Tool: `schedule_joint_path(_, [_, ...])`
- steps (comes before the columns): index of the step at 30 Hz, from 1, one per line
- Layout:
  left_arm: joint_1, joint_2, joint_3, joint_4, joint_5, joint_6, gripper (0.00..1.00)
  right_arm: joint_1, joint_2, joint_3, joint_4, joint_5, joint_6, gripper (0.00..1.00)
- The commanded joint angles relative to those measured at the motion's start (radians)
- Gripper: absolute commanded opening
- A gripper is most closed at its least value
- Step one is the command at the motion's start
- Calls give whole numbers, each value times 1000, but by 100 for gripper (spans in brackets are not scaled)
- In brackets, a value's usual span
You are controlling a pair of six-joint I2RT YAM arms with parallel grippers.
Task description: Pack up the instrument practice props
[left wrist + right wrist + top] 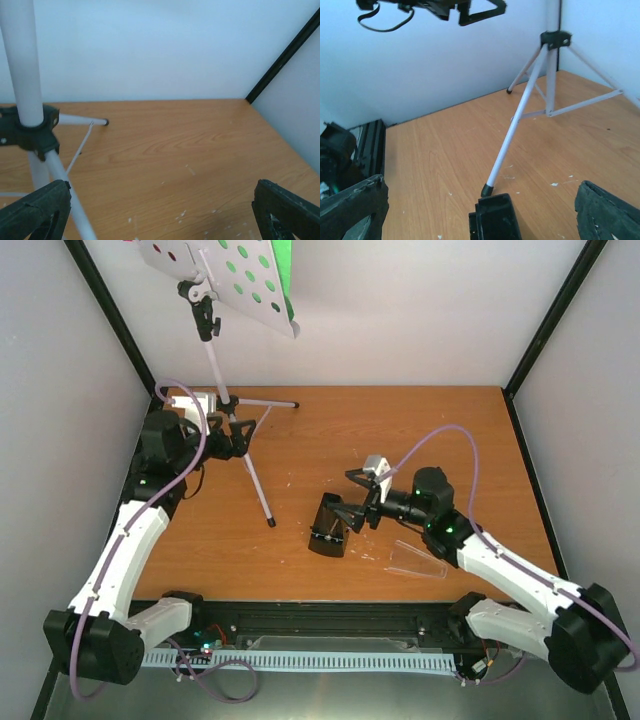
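The music stand point(213, 355) stands at the back left, and its pale perforated desk point(215, 275) carries a green sheet point(284, 268); red shows through the holes point(170, 255). My left gripper point(240, 433) is open beside the tripod hub point(32, 131), with one silver leg point(75, 205) just inside its left finger point(35, 212). The black pyramid metronome point(330, 525) stands mid-table. My right gripper point(352, 502) is open near its top point(495, 220), not closed on it. The clear plastic cover point(415, 560) lies flat to the right of the metronome.
A tripod foot point(486, 190) rests on the wood to the left of the metronome. White walls with black corner posts point(555, 315) enclose the table. The black base rail point(330, 618) runs along the near edge. Purple cables point(440, 440) loop over both arms.
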Motion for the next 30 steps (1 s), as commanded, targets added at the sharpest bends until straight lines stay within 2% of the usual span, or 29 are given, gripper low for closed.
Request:
schedule_joint_path(1, [6,1,-74,55,-73,114,99,35,88,23,86,-81,-126,100])
schedule_joint_path(7, [7,43,-163,120,-47,127,99,102,226,51,79,-42,-215,100])
schedule_joint_path(12, [7,65,-154,115,-73,150,99,118,294,18,137,62,-246,100])
schedule_joint_path(19, [7,56,-160,113,-98,166,100,119,337,-67,258,147,-249,99])
schedule_joint_path(30, [6,57,-162,114,-104,176,100,118,353,-89,288,169,-239,93])
